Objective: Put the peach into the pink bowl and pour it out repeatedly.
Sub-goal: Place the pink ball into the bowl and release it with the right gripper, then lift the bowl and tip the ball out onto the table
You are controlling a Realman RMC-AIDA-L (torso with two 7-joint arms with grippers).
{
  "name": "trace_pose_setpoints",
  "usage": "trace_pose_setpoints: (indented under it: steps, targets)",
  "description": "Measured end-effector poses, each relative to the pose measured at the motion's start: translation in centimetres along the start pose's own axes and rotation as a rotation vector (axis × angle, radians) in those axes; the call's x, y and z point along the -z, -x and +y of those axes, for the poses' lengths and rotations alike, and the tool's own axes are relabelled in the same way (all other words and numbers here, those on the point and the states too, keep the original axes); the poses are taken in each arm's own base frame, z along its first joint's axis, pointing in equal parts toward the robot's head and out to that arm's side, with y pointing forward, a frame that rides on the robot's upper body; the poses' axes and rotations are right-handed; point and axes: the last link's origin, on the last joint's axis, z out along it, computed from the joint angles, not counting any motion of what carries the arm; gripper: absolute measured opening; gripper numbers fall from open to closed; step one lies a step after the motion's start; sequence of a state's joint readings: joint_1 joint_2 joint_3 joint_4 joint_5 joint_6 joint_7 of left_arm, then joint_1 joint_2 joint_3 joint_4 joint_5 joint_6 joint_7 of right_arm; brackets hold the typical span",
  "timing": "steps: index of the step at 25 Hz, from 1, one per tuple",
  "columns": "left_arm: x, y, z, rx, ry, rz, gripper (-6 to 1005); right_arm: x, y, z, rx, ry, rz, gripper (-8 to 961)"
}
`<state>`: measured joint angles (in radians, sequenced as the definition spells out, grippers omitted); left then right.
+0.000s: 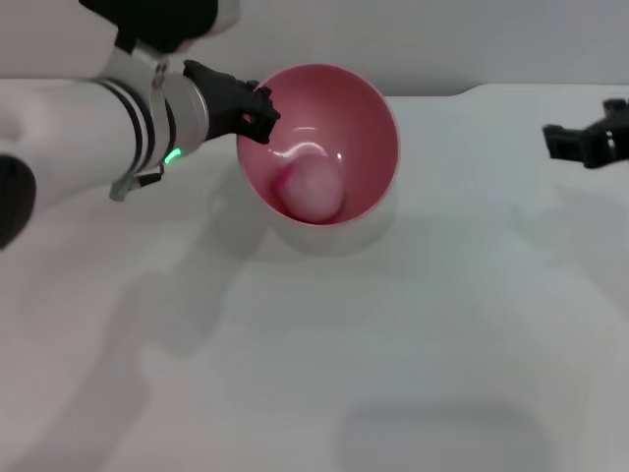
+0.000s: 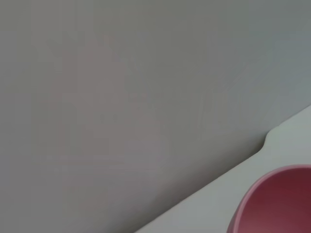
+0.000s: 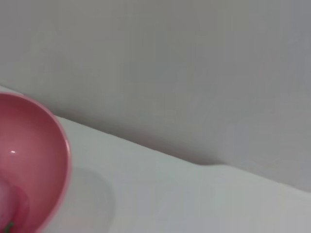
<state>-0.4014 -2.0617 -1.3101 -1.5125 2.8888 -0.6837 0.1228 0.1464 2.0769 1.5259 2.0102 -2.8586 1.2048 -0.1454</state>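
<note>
From the head camera, your left gripper (image 1: 257,106) had its jaws clamped on the rim of the pink bowl (image 1: 369,118), which was tipped toward the camera above the white bench (image 1: 413,334). The peach (image 1: 316,189) lay inside, against the lower wall. Your right gripper (image 1: 575,143) sat well apart at the right edge, over the bench; you could not tell how its jaws stood.

On the left wrist camera you saw only a part of the pink bowl (image 2: 279,201), the bench and a grey wall (image 2: 121,97).

On the right wrist camera the pink bowl (image 3: 34,145) showed with the peach (image 3: 7,204) low inside.
</note>
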Motion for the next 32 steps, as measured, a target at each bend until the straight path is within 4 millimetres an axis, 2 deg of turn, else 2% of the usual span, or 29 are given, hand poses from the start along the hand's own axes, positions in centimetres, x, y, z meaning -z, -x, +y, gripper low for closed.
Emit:
trace_pose_setpoints:
  steps: [4,11,17,27,30,32]
  targets:
    - [-1.0,1.4,0.9,-0.037,0.015,0.012,45,-0.2,-1.2,-0.4,-0.037,0.004,0.020,680]
    - [-2.1,2.4,1.9,-0.114,0.027,0.058,45,-0.7,-2.0,-0.5,-0.063,0.018,0.048,681]
    - [-1.6,2.3,2.7,-0.228,0.016,0.165,45,-1.0,-2.5,-0.5,-0.072,0.026,0.064,681]
    - [-0.6,2.2,2.6,-0.314,-0.049,0.327,45,-1.2,-3.1,-0.5,-0.080,0.026,0.084,680]
    - [-0.6,2.4,2.9,-0.366,-0.056,0.344,45,-1.0,-3.5,-1.3,-0.108,0.006,0.089,680]
    - [-0.6,2.4,3.1,-0.392,-0.057,0.349,45,-0.7,-4.1,-2.6,-0.149,-0.033,0.093,680]
